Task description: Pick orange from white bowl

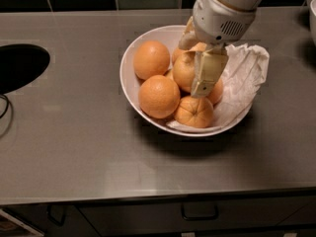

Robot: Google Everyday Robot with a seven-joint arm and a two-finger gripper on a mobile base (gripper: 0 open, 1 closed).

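The white bowl (129,58) stands on the grey counter and holds several oranges. The orange (180,72), the palest and largest fruit, lies in the middle of the bowl. My gripper (192,68) reaches down into the bowl from the upper right and is part open around this orange. One finger (207,73) lies across its near right side and the other (187,35) is behind it. Two deeper-orange fruits (158,96) lie to its left. A smaller creased one (194,111) lies in front.
Crumpled white paper (244,78) fills the bowl's right side. A dark round opening (19,65) is in the counter at the far left. A white dish edge (312,9) shows at the top right. The counter's front edge has drawers below.
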